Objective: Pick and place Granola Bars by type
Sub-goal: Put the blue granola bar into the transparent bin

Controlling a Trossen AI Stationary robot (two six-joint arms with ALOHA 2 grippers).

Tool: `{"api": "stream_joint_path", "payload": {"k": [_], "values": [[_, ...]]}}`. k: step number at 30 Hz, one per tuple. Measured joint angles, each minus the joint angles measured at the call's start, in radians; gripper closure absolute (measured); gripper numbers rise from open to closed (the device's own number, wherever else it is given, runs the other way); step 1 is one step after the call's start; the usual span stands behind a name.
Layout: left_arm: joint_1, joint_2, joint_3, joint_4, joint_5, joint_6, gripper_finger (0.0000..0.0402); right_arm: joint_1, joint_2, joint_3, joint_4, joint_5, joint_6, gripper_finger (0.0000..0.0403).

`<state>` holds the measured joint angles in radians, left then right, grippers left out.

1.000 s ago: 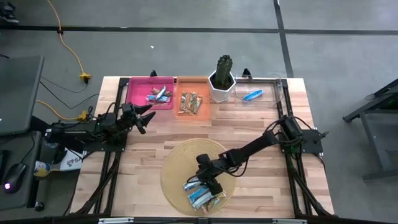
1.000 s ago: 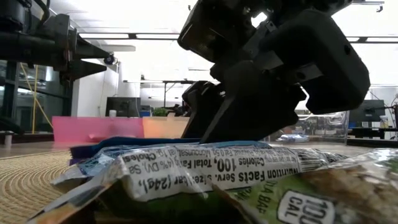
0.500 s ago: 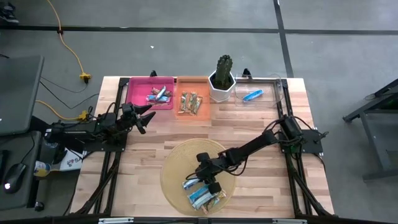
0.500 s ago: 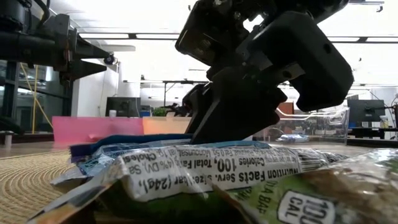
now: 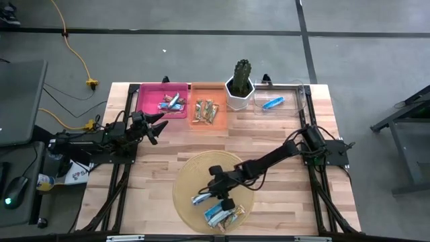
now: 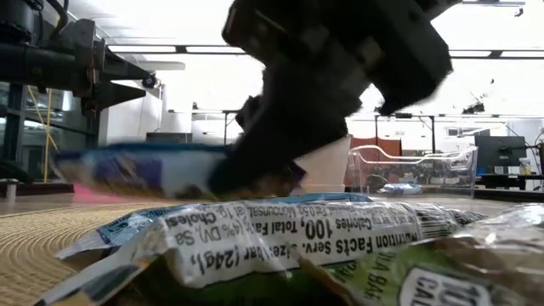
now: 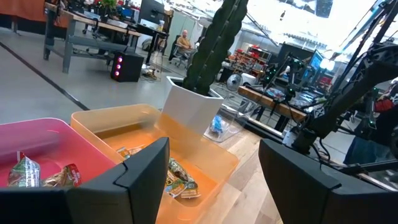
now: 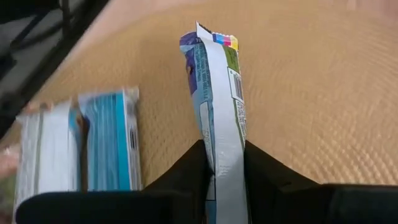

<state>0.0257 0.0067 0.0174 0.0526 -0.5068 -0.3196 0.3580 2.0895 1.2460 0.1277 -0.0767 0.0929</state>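
Your right pincer (image 5: 216,199) has its fingers clamped on a blue-and-white granola bar (image 5: 202,198), gripping it edge-on by one end above the round woven mat (image 5: 185,178). In the right wrist view the bar (image 8: 217,112) stands straight out from between the two dark fingers, its long axis in line with them and its free end pointing away from the wrist. From above, that axis runs roughly crosswise over the mat, free end toward the left arm's side. In the low view the bar (image 6: 161,170) hangs level, clear of the pile below it.

So the step in hand looks like the lift-off: one bar picked, not yet carried. The remaining bars (image 5: 224,215) lie on the mat just beside the pincer, on the side away from the cactus (image 5: 241,74).

For the next move, match the wrapper to a bin. Beyond the mat, beside the cactus, sit a pink tray (image 5: 149,102), an orange tray (image 5: 222,101) and a clear container (image 5: 295,101). The clear container already holds a blue bar (image 5: 272,102), so that is likely your target; judge it as you approach. Carry it high enough to clear the cactus and the container's wall, and keep the grip firm, since only one end is pinched.

Your left pincer (image 5: 158,124) waits with fingers spread wide, just beside the pink tray.
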Motion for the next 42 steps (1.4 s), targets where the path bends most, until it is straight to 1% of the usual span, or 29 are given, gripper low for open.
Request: {"api": "stream_joint_path", "payload": {"k": [4, 7, 11, 18, 22, 26, 30, 38, 42], "values": [[0.000, 0.000, 0.000, 0.000, 0.000, 0.000, 0.0156, -0.003, 0.000, 0.051, 0.003, -0.001, -0.003, 0.0332], [0.000, 0.000, 0.000, 0.000, 0.000, 0.000, 0.0156, -0.010, 0.000, 0.096, 0.003, -0.023, 0.007, 0.0332], [0.000, 0.000, 0.000, 0.000, 0.000, 0.000, 0.0156, -0.033, -0.001, 0.170, -0.002, -0.088, 0.045, 0.0332], [0.000, 0.000, 0.000, 0.000, 0.000, 0.000, 0.0156, -0.092, -0.002, 0.313, -0.112, -0.233, 0.063, 0.0339], [0.000, 0.000, 0.000, 0.000, 0.000, 0.000, 0.0156, -0.121, -0.002, 0.398, -0.198, -0.293, 0.040, 0.0349], [0.000, 0.000, 0.000, 0.000, 0.001, 0.000, 0.0156, -0.145, -0.002, 0.484, -0.279, -0.327, 0.002, 0.0354], [0.000, 0.000, 0.000, 0.000, 0.001, 0.000, 0.0156, -0.166, -0.003, 0.581, -0.405, -0.331, -0.054, 0.0353], [0.000, 0.000, 0.000, 0.000, 0.001, 0.000, 0.0156, -0.205, -0.003, 0.818, -0.709, -0.331, -0.192, 0.0358], [0.000, 0.000, 0.000, 0.000, 0.001, 0.000, 0.0156, -0.224, -0.005, 0.932, -0.832, -0.331, -0.236, 0.0356]]}}
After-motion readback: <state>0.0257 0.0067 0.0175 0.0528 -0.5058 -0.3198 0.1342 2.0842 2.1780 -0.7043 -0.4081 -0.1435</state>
